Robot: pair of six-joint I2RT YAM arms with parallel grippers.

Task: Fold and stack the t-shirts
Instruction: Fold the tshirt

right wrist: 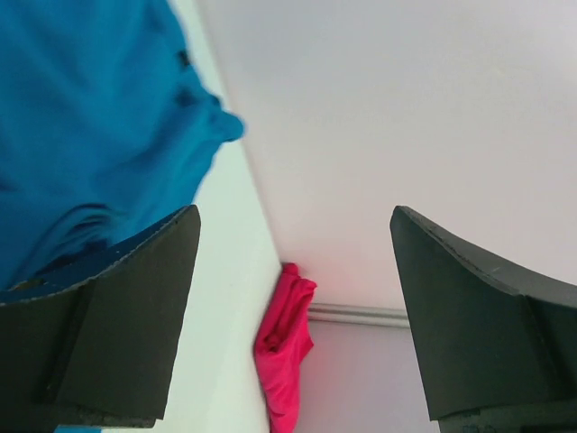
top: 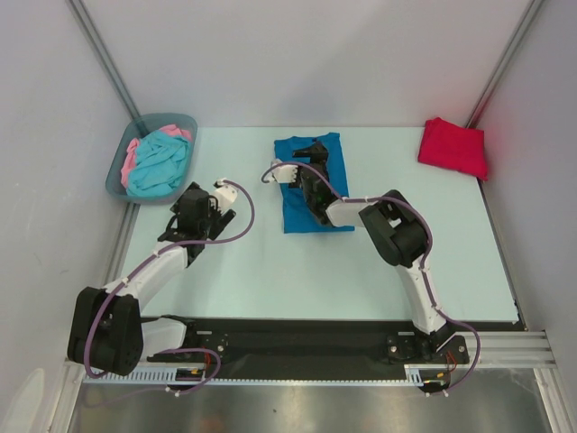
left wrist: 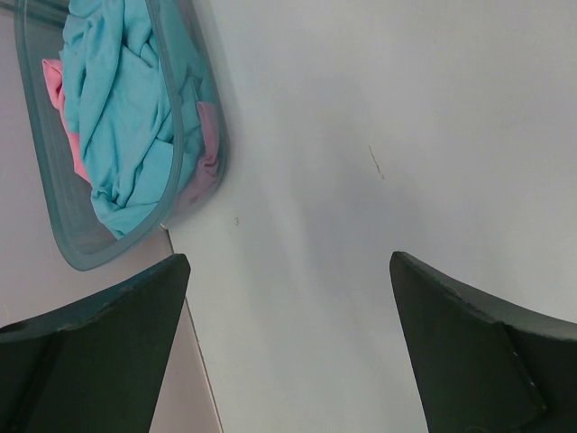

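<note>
A deep blue t-shirt (top: pixel 302 212) lies folded flat on the table at the middle back. My right gripper (top: pixel 312 153) hovers over its far end, open with nothing between the fingers. In the right wrist view the gripper (right wrist: pixel 295 209) stands wide, with the blue cloth (right wrist: pixel 90 117) to its upper left. The red t-shirt (top: pixel 453 146) lies folded at the back right corner and shows past the jaws (right wrist: pixel 287 352). A turquoise t-shirt (top: pixel 162 162) and a pink one (top: pixel 132 158) lie crumpled in the bin. My left gripper (top: pixel 191 209) is open and empty (left wrist: pixel 288 257), near the bin.
The grey-blue plastic bin (top: pixel 167 117) stands at the back left corner, against the walls, and appears at the upper left of the left wrist view (left wrist: pixel 81 253). White enclosure walls with metal posts bound the table on three sides.
</note>
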